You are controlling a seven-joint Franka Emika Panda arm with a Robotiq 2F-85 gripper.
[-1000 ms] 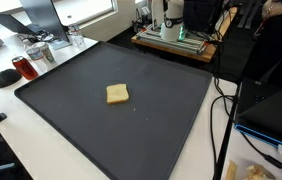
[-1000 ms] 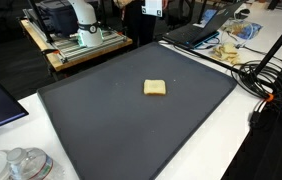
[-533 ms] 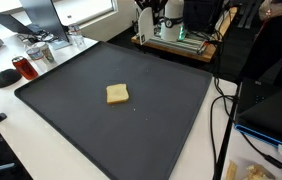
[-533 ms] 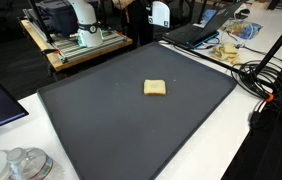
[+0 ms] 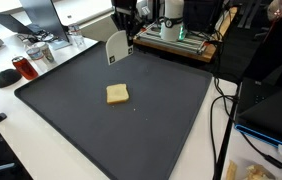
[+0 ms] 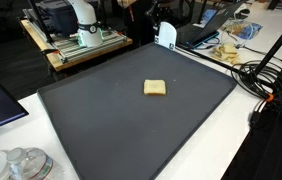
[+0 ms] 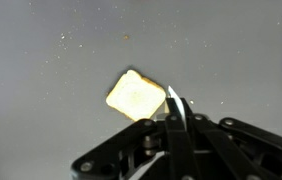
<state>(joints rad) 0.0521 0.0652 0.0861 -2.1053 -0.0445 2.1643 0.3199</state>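
Observation:
A tan toast slice (image 5: 117, 94) lies flat in the middle of the black mat (image 5: 71, 120); both also show in an exterior view (image 6: 155, 88) (image 6: 91, 120). My gripper (image 5: 122, 30) hangs above the mat's far edge, shut on a flat white tool blade (image 5: 117, 47) that hangs upright below it. Gripper (image 6: 164, 22) and blade (image 6: 166, 35) appear in both exterior views. In the wrist view the jaws (image 7: 173, 112) pinch the white blade edge-on (image 7: 172, 102), and the toast (image 7: 136, 95) lies on the mat below, apart from it.
A red cup (image 5: 21, 68) and glassware (image 5: 41, 52) stand beside the mat. Laptops (image 6: 196, 30), cables (image 5: 221, 120) and food bags (image 6: 231, 45) lie along another side. A wooden stand (image 6: 81, 45) holds the robot base behind the mat.
My gripper has come down into view over the mat's far edge, carrying the white tool blade lower and closer to the toast. The toast has not moved.

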